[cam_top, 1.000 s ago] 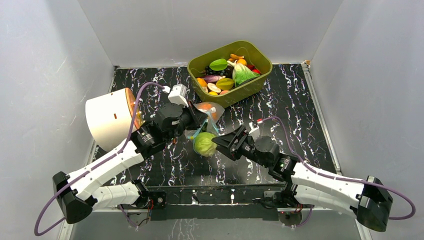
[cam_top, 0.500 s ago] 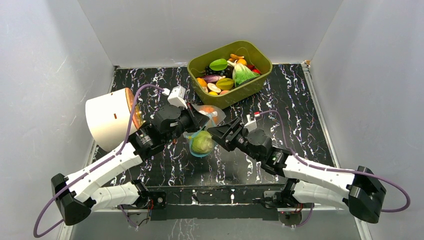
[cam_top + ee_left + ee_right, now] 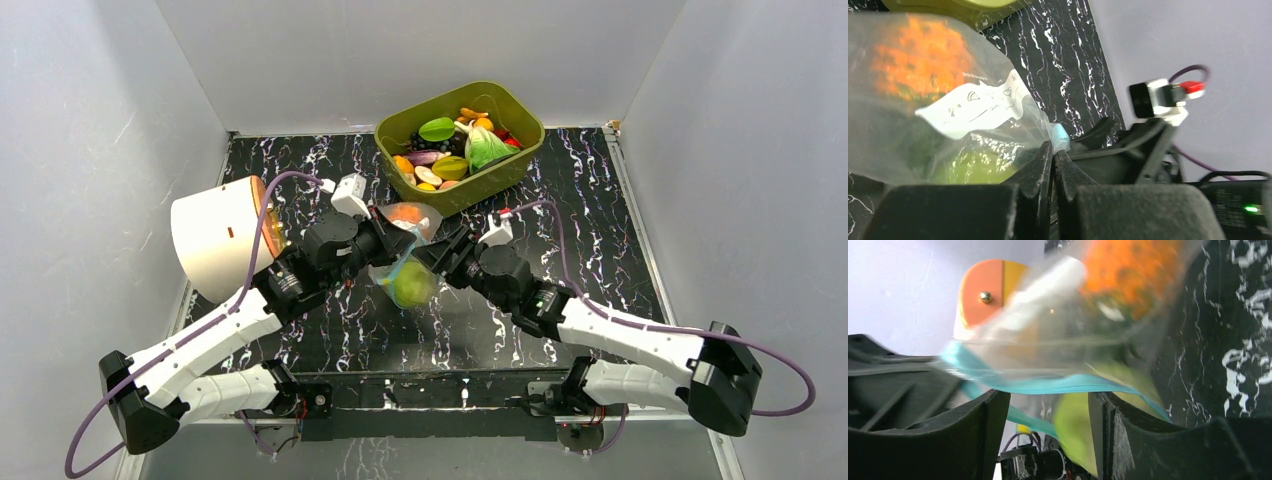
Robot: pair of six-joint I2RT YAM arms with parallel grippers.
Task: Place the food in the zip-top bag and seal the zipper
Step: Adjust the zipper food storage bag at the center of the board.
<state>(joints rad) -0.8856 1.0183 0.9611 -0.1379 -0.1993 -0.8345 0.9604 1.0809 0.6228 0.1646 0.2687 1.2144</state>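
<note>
Two robot arms are meeting over a black marbled table [image 3: 600,200]. The left gripper [image 3: 1053,150] is clenching tight. Its two black fingers [image 3: 1038,170] are pressing together on the corner of a clear, crinkly zip-top bag [image 3: 948,125], right where the light-blue zipper [image 3: 1060,134] is ending at the fingertips. The bag is spreading out beyond those fingers, showing a white printed label [image 3: 973,107] on its side.

The right gripper [image 3: 1048,430] is facing the bag from the opposite side, its jaws standing apart. The zipper strip is running across the gap just past its fingertips. Whether either finger [image 3: 993,430] is touching the plastic cannot be told.

A pale-green cabbage [image 3: 1073,425] is sitting at the bag's mouth, between and just beyond the right fingers; how far in it is sitting cannot be told. Deeper in the bag, an orange pineapple [image 3: 918,55] is showing as a blur through the plastic.

Behind the left fingers, a white drum [image 3: 215,235] with an orange face is lying on its side. Farthest beyond both grippers, an olive-green tub [image 3: 480,192] is holding more toy fruits and vegetables [image 3: 450,165].
</note>
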